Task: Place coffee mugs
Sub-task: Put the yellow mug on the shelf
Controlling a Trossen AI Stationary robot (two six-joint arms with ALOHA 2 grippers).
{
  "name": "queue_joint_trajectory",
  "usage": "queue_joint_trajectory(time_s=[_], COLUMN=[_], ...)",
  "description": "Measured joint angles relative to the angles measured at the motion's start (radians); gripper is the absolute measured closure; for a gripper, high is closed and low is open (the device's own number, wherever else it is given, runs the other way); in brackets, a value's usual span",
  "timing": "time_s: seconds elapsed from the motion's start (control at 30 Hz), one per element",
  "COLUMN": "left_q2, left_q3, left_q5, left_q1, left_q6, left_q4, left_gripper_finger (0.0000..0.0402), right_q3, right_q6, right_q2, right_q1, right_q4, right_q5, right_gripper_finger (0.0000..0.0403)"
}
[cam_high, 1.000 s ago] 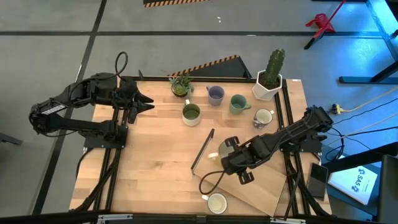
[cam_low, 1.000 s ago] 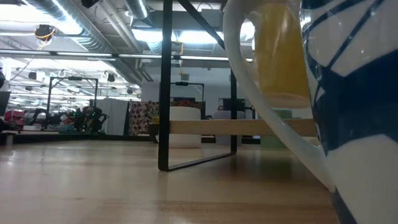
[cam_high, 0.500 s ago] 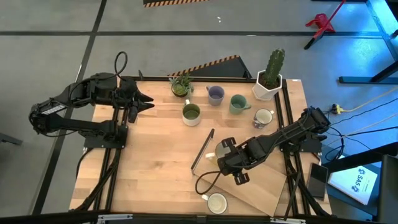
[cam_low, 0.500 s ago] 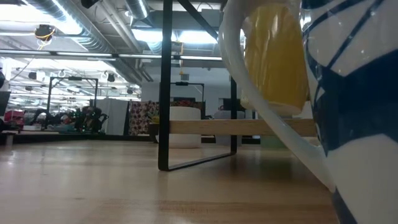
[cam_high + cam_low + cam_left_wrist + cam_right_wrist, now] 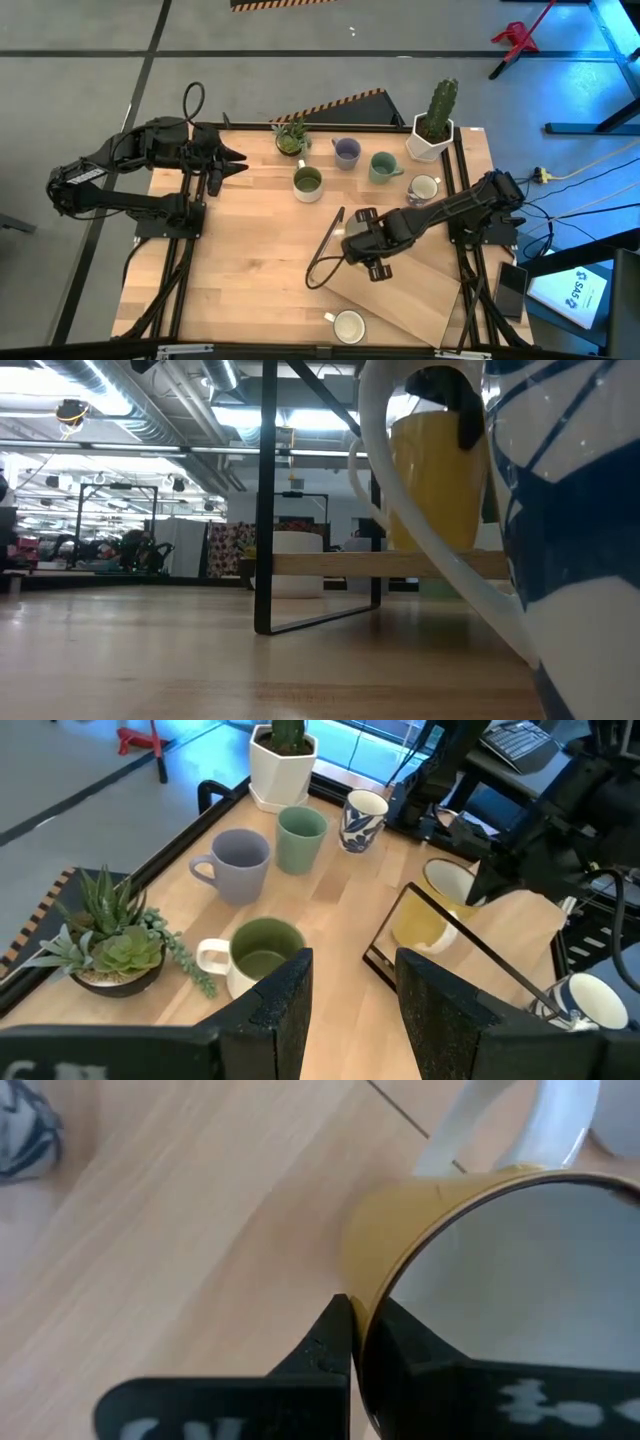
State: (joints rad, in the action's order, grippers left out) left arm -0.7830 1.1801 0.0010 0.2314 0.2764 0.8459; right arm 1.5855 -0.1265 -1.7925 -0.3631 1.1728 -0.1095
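My right gripper [image 5: 357, 241] is shut on a yellow coffee mug [image 5: 435, 480] with a white inside, at the far-left end of a raised wooden board [image 5: 405, 290]. In the low view the mug's base is level with the board's top [image 5: 330, 564]; I cannot tell whether they touch. On the table's far part stand an olive green mug [image 5: 307, 182], a lavender mug [image 5: 346, 152], a teal mug [image 5: 383, 167] and a white patterned mug [image 5: 424, 188]. Another white mug [image 5: 349, 326] stands at the near edge. My left gripper [image 5: 355, 1010] is open and waits at the far left. My right gripper holds the yellow mug by its rim [image 5: 385, 1285]. One finger [image 5: 335, 1335] lies on the outer wall and the other [image 5: 405, 1345] is inside the cup. The fingers reach down from above, and the mug hangs upright below them with its white handle [image 5: 465, 1125] turned away from the fingers.
The board rests on a black wire frame [image 5: 325, 248] whose legs stand on the table [image 5: 265, 510]. A leafy plant [image 5: 291, 137] and a cactus in a white pot [image 5: 434, 125] stand along the far edge. The near white mug [image 5: 560, 540] blocks much of the low view.
My right gripper has carried the yellow mug toward the table's far-left, along the board to its end by the wire frame. In the low view the mug has come down from just above the board to its level.
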Motion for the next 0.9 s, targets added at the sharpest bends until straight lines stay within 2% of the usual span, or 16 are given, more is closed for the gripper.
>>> queue_joint_trajectory(time_s=[0.63, 0.9], left_q2=[0.0, 0.0], left_q3=[0.0, 0.0], left_q5=[0.0, 0.0], left_q1=[0.0, 0.0], left_q6=[0.001, 0.0], left_q4=[0.0, 0.0], left_gripper_finger=[0.0263, 0.0263], right_q3=[0.025, 0.025], right_q6=[0.029, 0.019], right_q2=[-0.021, -0.029], right_q1=[0.004, 0.004], right_q4=[-0.063, -0.056], right_q5=[0.016, 0.01], right_gripper_finger=[0.0401, 0.0377])
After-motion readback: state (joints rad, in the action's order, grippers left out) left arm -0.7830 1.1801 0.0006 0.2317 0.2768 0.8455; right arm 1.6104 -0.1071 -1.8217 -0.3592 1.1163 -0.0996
